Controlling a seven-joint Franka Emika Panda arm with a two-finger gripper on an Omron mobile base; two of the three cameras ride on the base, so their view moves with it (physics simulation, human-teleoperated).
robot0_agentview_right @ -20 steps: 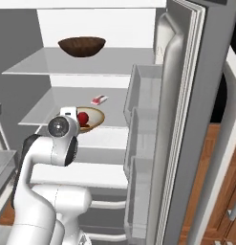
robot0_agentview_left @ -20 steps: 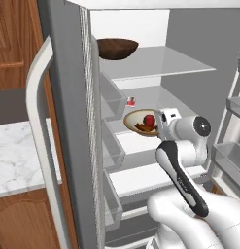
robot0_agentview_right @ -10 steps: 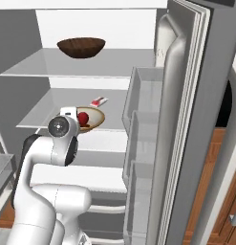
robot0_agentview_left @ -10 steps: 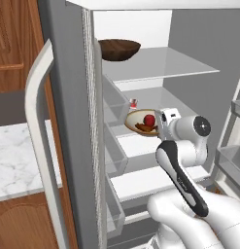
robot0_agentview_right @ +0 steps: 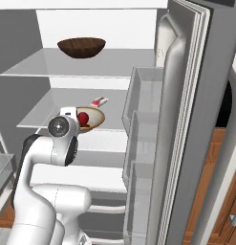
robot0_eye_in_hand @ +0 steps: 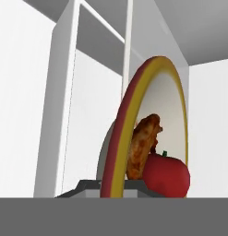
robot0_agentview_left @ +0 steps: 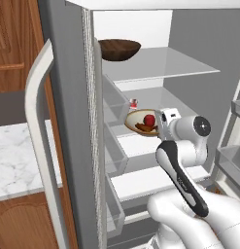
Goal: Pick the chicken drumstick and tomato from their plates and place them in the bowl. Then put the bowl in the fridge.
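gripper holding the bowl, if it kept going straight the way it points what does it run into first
Probably the white shelf below the middle glass shelf; the gripper, shut on the bowl, points inward and down. Depth is unclear.

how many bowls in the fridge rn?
2. The dark wooden bowl sits on the top glass shelf. The tan-rimmed bowl, holding the tomato and chicken drumstick, is at the middle shelf, gripped by the gripper. Lower shelves are partly hidden.
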